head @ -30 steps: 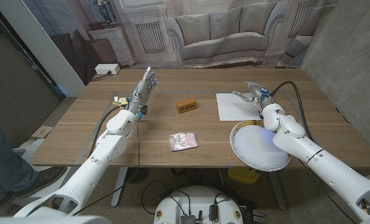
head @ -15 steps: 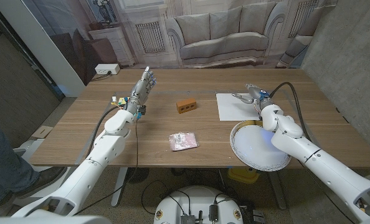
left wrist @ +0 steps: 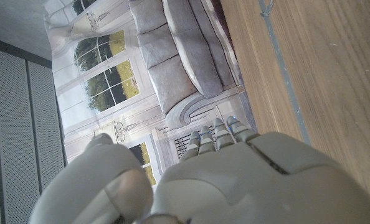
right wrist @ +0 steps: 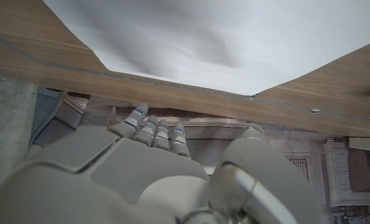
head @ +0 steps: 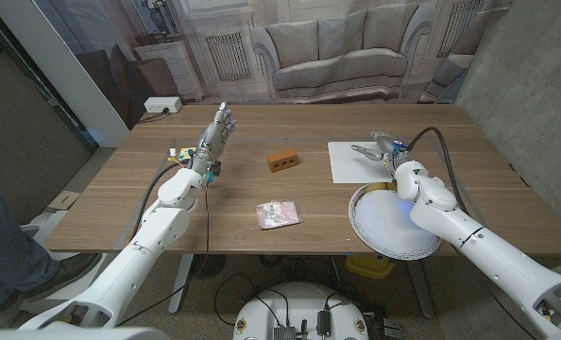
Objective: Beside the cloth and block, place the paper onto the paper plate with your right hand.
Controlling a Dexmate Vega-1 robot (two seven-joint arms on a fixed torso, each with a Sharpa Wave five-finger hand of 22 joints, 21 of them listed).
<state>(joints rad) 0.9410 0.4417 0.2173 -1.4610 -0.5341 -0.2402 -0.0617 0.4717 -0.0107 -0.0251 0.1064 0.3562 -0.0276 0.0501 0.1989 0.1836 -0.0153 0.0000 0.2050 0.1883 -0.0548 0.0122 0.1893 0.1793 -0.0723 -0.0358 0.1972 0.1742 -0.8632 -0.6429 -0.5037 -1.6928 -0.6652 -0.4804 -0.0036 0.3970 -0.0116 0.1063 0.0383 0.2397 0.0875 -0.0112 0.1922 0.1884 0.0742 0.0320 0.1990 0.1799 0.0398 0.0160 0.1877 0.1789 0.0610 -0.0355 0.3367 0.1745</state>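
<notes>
We see the paper point(head: 361, 161) lying flat on the table point(head: 214, 203), on the right side, toward the far edge. The plate point(head: 394, 225) sits just in front of it, nearer to us, and its rim is close to the paper's near edge — we cannot tell if they touch. Nothing lies on the plate.

Our right hand point(head: 380, 148) is over the paper, with its fingers reaching out across the sheet. The fingers are apart and they grip nothing. The fingertips do not touch the paper. In the right wrist view the hand point(right wrist: 160, 174) shows from behind, with the white paper point(right wrist: 235, 37) past the fingertips.

Our left hand point(head: 214, 139) is up above the left side of the table, fingers straight and pointing to the far side — it holds nothing. In the left wrist view we see the back of this hand point(left wrist: 203, 180) and some bare wood.

The block point(head: 281, 160) is in the middle of the table, well apart from the paper. The cloth point(head: 279, 214) lies nearer to us, left of the plate.
</notes>
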